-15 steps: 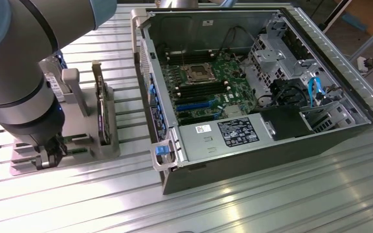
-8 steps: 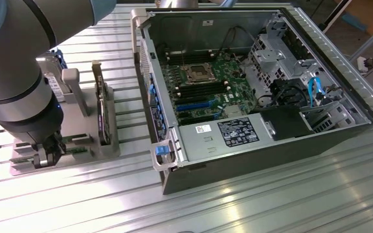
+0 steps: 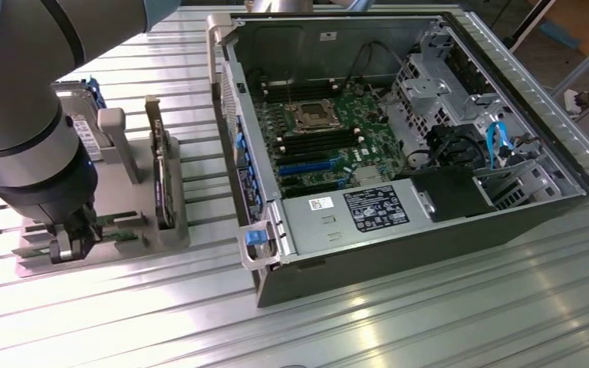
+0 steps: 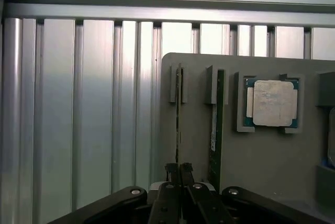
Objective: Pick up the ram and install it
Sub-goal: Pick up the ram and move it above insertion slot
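Standing edge-on in slotted grey holder, ram pinched by gripper.

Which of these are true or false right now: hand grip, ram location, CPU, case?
1. The hand is shut on the ram, which stands edge-up in a slot. True.
2. The ram is seated on the motherboard. False: it stands in the gray holder, outside the computer case.
3. The processor chip lies flat in a pocket of the holder. True.
4. The computer case is closed. False: its side is open and the motherboard is exposed.
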`<action>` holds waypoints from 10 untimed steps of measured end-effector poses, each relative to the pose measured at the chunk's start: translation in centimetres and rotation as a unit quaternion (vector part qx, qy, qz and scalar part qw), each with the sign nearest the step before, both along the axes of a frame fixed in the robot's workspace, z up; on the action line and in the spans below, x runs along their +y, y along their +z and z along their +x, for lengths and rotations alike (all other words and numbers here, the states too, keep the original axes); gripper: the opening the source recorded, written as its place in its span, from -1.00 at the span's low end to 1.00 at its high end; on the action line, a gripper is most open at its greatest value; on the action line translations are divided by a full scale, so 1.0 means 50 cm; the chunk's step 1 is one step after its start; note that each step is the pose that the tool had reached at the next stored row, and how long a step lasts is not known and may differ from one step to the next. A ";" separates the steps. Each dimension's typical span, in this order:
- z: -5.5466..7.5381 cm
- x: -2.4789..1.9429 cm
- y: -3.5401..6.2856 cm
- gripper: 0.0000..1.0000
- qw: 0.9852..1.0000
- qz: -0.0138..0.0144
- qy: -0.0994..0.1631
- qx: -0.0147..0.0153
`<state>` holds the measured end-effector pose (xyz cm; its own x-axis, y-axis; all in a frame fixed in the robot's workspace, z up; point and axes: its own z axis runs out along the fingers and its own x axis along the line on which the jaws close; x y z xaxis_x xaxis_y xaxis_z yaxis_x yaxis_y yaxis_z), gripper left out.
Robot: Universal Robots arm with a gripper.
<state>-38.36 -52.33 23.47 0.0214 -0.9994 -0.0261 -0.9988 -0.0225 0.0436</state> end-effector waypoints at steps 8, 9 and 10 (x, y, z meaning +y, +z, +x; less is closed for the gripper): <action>0.000 0.0000 0.019 -0.76 1.000 0.000 0.000 0.000; 0.000 0.0000 0.022 -0.76 1.000 0.000 0.000 0.000; 0.000 0.0000 0.024 -0.76 1.000 0.000 0.000 0.000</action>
<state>-38.36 -52.33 24.69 0.0214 -0.9994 -0.0261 -0.9988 -0.0225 0.0436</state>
